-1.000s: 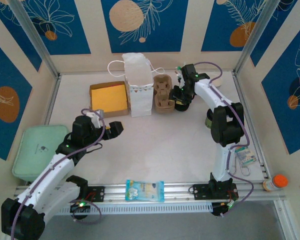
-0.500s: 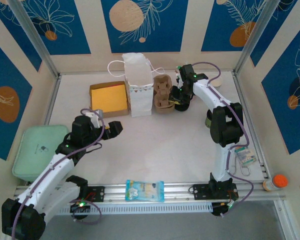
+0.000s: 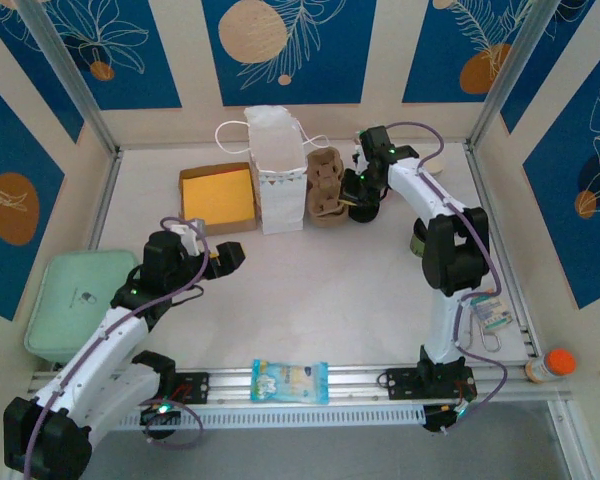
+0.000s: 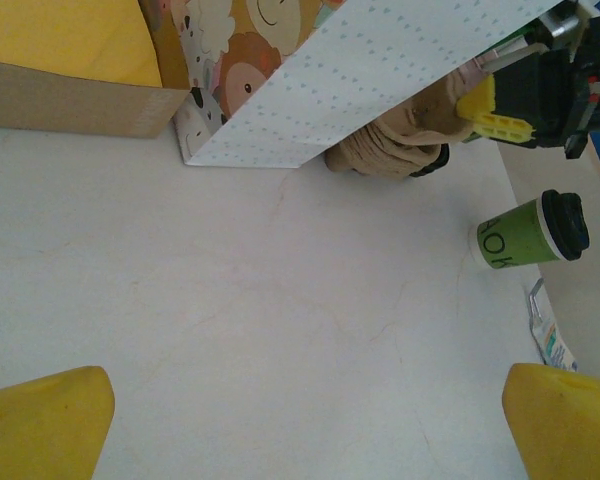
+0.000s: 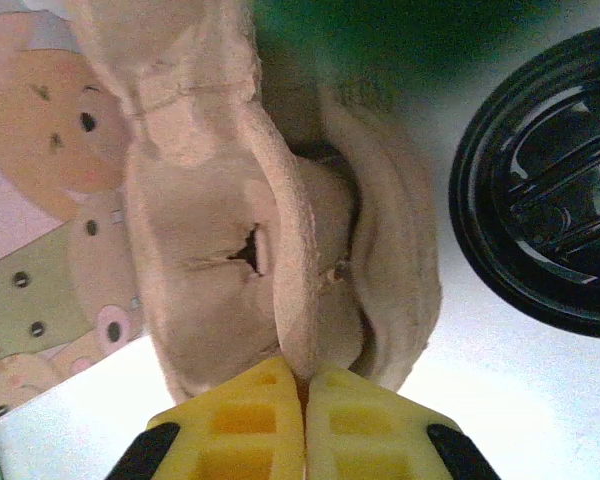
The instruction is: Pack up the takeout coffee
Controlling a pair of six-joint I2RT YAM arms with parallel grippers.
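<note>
A white paper bag [image 3: 277, 172] is seen standing upright at the back of the table [image 3: 320, 290], mouth upward; what is in it cannot be told. Just to its left an open box [image 3: 218, 196] is set flat, its yellow inside laid bare. Just to the bag's right a pulp carrier [image 3: 325, 187] is placed, its hollows facing up. 1 thin wall of the carrier is pinched between the 2 yellow fingers of the right gripper [image 5: 303, 395], which are clenched tight on it. A black lid [image 5: 545, 190] is laid flat on the table just beside the carrier.

The coffee cup [image 4: 520, 237] is found on the table's right side, well apart from the carrier and near the right arm. It is stood on its base, long axis vertical, capped end up; in the left wrist view it is shown sideways, base to the left. Its body is green with lettering, a white band is seen at the base, and the top is capped in black.

The left gripper [image 3: 225, 258] is held spread wide over bare table, with nothing between its fingers.
</note>
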